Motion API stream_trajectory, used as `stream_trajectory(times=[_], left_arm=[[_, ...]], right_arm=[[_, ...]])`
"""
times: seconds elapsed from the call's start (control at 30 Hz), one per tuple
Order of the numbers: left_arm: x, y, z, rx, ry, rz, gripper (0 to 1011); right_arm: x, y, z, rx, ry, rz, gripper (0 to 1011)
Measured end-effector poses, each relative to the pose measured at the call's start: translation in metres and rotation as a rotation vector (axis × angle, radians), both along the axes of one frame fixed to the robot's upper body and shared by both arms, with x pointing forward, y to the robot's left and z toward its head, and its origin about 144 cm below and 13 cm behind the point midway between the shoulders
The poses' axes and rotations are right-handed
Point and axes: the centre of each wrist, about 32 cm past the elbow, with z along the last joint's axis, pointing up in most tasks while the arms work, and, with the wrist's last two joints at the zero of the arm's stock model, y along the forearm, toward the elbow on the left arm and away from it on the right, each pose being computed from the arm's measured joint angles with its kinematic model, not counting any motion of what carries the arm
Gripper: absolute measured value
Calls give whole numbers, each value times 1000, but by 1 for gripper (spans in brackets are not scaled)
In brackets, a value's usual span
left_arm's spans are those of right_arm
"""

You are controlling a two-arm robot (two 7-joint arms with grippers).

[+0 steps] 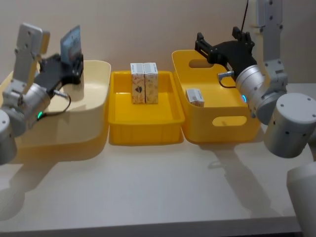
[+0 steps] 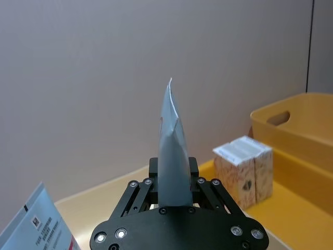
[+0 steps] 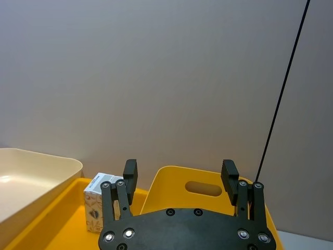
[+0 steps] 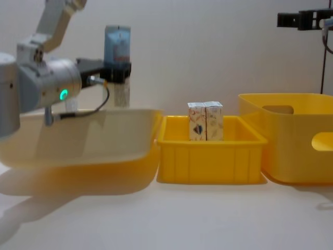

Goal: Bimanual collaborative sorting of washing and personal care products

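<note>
My left gripper [image 1: 73, 60] is shut on a pale blue squeeze tube [image 1: 70, 42], held upright above the back of the cream bin [image 1: 94, 101]. The chest view has this tube [image 4: 117, 44] standing above that gripper [image 4: 117, 70]. Seen from the left wrist, the tube [image 2: 171, 156] rises edge-on between the jaws, and another printed tube [image 2: 39, 224] lies in the cream bin. Two whitish cartons [image 1: 144, 83] stand side by side in the middle yellow tray [image 1: 143, 131]. One carton [image 1: 195, 97] lies in the right yellow bin [image 1: 222, 123]. My right gripper [image 1: 218, 39] hovers open and empty above that bin.
The three containers sit in a row across the far half of the table: cream bin, yellow tray [image 4: 208, 161], yellow bin [image 4: 296, 146]. A wall stands close behind them. A black cable [image 3: 281, 104] hangs near the right arm. Bare tabletop [image 1: 148, 187] lies in front.
</note>
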Motion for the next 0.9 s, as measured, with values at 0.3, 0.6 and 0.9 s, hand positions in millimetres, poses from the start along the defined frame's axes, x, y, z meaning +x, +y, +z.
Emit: stream_trajectory(times=[0.3, 0.6, 0.9], left_arm=[[13, -4, 36, -56, -103, -94, 292], [30, -13, 69, -100, -172, -211, 292], [37, -18, 85, -123, -186, -271, 292]], right_arm=[[0, 0, 0, 0, 0, 0, 1001], [4, 0, 1, -13, 13, 31, 1001], [9, 3, 0, -22, 36, 76, 1001]])
